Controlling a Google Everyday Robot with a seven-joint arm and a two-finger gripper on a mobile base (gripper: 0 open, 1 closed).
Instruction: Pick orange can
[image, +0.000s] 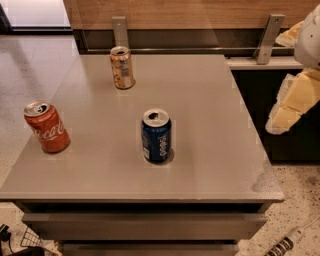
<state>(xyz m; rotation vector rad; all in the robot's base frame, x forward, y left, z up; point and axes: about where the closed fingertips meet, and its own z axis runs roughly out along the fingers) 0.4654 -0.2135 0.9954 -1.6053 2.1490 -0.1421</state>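
Note:
The orange can (122, 67) stands upright at the back of the grey table (210, 125), left of centre; it is golden-tan with a whitish label patch and a silver top. My gripper (283, 116) shows as cream-coloured parts at the right edge of the camera view, off the table's right side and well apart from the orange can. It holds nothing that I can see.
A dark blue Pepsi can (156, 135) stands near the table's middle front. A red Coca-Cola can (46, 126) stands at the left edge. A wooden wall with two metal brackets (120, 31) runs behind the table. A dark counter (260, 95) is to the right.

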